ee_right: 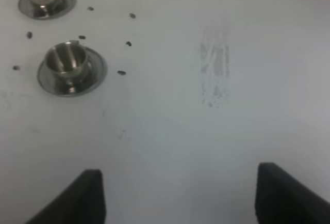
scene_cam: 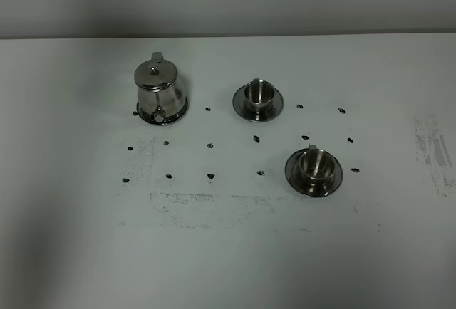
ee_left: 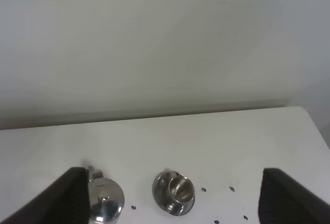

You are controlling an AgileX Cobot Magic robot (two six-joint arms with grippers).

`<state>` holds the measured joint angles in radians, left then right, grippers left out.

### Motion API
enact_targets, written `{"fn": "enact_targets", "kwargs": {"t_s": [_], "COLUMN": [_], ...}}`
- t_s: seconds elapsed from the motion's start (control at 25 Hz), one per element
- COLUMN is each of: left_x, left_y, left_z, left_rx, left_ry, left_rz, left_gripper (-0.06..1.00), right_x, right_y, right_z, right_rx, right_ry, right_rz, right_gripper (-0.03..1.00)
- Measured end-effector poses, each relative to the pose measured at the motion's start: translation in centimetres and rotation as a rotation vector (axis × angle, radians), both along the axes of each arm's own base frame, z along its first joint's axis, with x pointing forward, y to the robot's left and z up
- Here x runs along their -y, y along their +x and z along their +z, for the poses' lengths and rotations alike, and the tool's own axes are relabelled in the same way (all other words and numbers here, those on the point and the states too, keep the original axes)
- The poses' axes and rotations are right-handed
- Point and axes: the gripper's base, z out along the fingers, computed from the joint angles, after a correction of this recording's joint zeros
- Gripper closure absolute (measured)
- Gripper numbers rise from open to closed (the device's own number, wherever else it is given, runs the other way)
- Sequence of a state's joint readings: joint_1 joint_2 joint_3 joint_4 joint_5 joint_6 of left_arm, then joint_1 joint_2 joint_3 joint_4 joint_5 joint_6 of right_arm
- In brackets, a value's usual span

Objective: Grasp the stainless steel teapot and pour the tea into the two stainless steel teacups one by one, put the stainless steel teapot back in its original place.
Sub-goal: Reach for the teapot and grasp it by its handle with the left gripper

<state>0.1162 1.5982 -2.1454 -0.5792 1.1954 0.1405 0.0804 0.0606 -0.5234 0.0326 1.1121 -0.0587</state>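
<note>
The stainless steel teapot [scene_cam: 158, 88] stands upright at the back left on its round steel disc [scene_cam: 179, 112], lid on. One steel teacup [scene_cam: 259, 93] sits on its saucer [scene_cam: 239, 102] at the back middle. The other teacup [scene_cam: 315, 164] sits on its saucer [scene_cam: 335, 181] nearer and to the right. No tea shows; both cups look empty. Neither gripper shows in the exterior view. My left gripper [ee_left: 172, 171] is open and empty, high above the teapot's lid [ee_left: 105, 208] and the far cup [ee_left: 180, 187]. My right gripper [ee_right: 179, 168] is open and empty, to the right of both cups [ee_right: 66, 59].
Several small black marks [scene_cam: 256, 139] dot the white table around the pot and cups. Grey scuff patches lie at the front middle [scene_cam: 206, 206] and far right [scene_cam: 433, 145]. The table's back edge meets a plain wall [scene_cam: 228, 36].
</note>
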Motion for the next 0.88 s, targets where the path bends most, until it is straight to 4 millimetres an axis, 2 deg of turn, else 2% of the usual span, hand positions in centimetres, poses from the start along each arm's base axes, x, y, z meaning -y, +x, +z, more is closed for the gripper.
{"fn": "enact_targets", "kwargs": {"t_s": [0.6,0.72,0.88], "left_x": [0.0,0.7,3.0], "left_y": [0.0,0.0,0.8], "left_z": [0.0,0.0,-0.8], "left_rx": [0.012,0.021,0.011], "left_ry": [0.02,0.036,0.068], "left_rz": [-0.015,-0.047,-0.137], "left_gripper": [0.3,0.31,0.34], "right_x": [0.0,0.0,0.0], "right_y": [0.0,0.0,0.0], "right_z": [0.0,0.0,0.0], "right_rx": [0.0,0.0,0.0], "right_ry": [0.0,0.0,0.0], "right_rz": [-0.004,-0.005,-0.005], "right_gripper": [0.38,0.38,0.38]}}
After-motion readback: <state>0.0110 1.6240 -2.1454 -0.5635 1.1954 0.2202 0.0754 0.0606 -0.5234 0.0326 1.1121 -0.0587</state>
